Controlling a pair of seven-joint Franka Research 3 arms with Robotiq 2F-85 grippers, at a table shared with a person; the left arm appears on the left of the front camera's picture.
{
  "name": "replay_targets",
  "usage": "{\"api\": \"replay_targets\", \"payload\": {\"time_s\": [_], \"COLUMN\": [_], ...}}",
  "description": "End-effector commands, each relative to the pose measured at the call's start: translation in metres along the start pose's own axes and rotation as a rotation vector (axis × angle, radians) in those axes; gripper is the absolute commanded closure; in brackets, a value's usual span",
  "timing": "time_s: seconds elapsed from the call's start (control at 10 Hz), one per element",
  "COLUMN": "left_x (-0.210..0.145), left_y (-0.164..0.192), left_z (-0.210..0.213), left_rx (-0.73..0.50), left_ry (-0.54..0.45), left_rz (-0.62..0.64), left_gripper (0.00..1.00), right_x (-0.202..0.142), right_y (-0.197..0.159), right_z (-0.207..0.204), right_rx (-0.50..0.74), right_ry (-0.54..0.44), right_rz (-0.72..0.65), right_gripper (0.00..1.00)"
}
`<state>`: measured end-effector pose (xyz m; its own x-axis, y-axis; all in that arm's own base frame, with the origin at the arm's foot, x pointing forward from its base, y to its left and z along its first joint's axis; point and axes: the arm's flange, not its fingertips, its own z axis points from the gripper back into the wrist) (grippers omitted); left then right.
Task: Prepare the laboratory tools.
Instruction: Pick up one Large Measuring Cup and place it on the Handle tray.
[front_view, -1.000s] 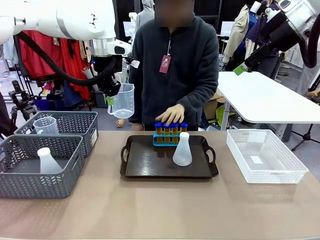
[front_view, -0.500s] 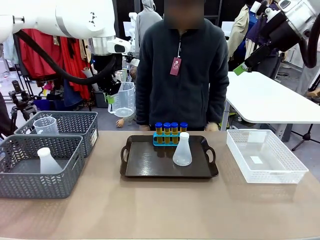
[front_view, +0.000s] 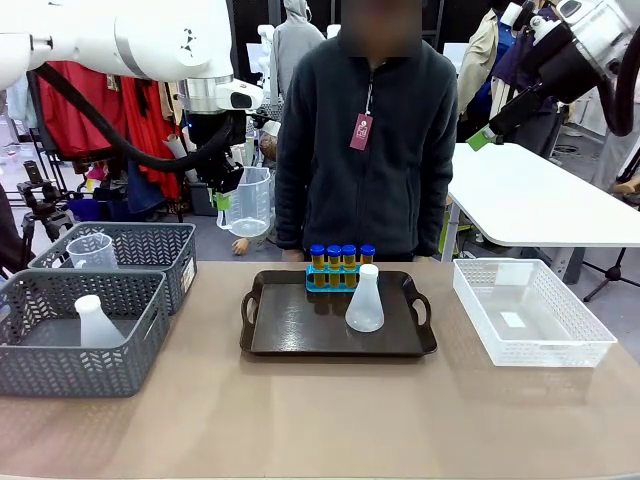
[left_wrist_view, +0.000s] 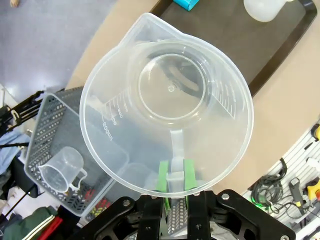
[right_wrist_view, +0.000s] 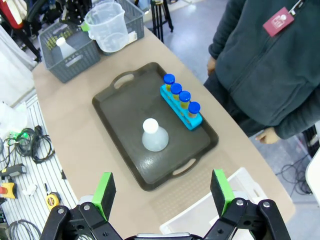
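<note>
left hand pinching clear plastic handled measuring beaker midair | right hand spread wide | person's hand pulled off blue four-hole rack, black tray free for the beaker, I'd say

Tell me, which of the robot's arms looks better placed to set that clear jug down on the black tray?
Probably the left. Its gripper is shut on the handle of the measuring beaker, held in the air just left of the tray. The right gripper is open and holds nothing, high above the table.
</note>
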<state>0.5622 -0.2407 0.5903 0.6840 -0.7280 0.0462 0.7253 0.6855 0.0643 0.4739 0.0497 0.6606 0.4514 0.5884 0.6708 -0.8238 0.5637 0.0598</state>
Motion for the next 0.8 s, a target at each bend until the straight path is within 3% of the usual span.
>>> {"api": "replay_targets", "payload": {"time_s": [0.0, 0.7], "left_x": [0.004, 0.042], "left_y": [-0.008, -0.046], "left_z": [0.006, -0.042], "left_rx": [-0.01, 0.009], "left_ry": [0.016, 0.01], "left_rz": [-0.055, -0.237], "left_gripper": [1.0, 1.0], "right_x": [0.001, 0.001], "right_y": [0.001, 0.001], "right_z": [0.002, 0.002], "right_rx": [0.002, 0.002], "right_ry": [-0.004, -0.004], "right_rz": [0.005, 0.005], "right_gripper": [0.0, 0.0]}}
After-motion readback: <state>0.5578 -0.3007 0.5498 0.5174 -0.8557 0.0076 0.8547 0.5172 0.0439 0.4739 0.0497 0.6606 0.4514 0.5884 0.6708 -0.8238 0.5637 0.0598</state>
